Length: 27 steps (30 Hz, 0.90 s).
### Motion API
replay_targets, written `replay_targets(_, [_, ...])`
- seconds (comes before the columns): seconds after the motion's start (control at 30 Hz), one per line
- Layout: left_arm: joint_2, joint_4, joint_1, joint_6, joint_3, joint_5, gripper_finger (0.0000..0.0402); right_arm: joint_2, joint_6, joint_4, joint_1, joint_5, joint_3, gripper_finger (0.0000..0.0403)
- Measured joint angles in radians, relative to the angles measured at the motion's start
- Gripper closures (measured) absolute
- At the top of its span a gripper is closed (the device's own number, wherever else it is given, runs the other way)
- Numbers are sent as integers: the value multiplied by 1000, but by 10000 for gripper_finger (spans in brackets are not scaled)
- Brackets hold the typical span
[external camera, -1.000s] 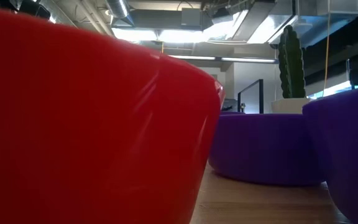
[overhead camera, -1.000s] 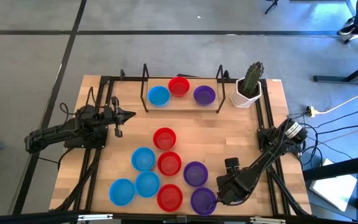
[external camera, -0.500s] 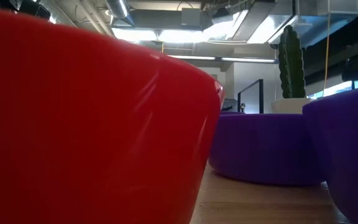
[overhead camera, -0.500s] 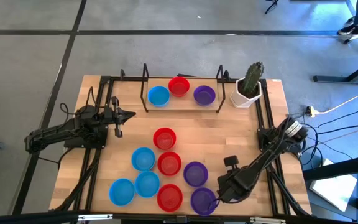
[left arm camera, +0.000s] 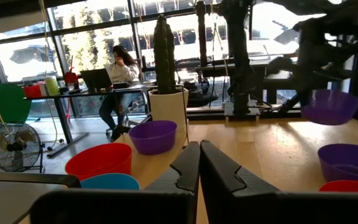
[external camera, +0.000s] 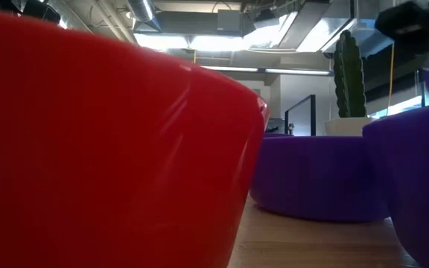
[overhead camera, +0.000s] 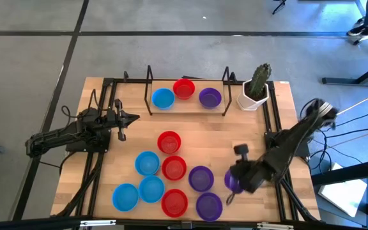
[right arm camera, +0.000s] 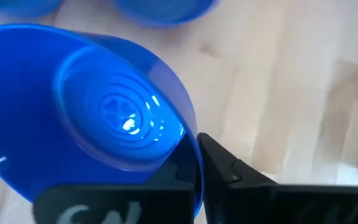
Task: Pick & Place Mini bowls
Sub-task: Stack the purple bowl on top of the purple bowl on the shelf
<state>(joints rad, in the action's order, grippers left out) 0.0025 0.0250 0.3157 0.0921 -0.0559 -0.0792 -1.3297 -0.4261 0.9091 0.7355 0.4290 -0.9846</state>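
While the left claw (overhead camera: pixel 135 117) sits pressed together, the right claw (overhead camera: pixel 230 183) is pinching a small round purple plastic bowl (overhead camera: pixel 233 181) by its rim, lifted off the wooden surface (overhead camera: pixel 235 137), just beside the other purple bowls (overhead camera: pixel 200 178).

Right gripper (overhead camera: pixel 235 183) holds purple bowl (overhead camera: pixel 232 181) above table (overhead camera: pixel 260 134) — left gripper (overhead camera: pixel 133 117) idle.

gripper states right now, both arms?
Left gripper: closed, holding nothing, parked over the table's left side.
Right gripper: closed on the rim of a purple mini bowl, lifted off the table.
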Motion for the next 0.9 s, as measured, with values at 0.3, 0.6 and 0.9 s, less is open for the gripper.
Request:
replay_targets(0.3, [0, 0, 0, 0, 0, 0, 391, 390, -222, -292, -167, 52, 389, 398])
replay_targets(0.6, [0, 0, 0, 0, 0, 0, 395, 534, -326, -391, -214, 48, 550, 398])
replay_targets(0.9, [0, 0, 0, 0, 0, 0, 392, 548, -329, -397, -215, 54, 569, 399])
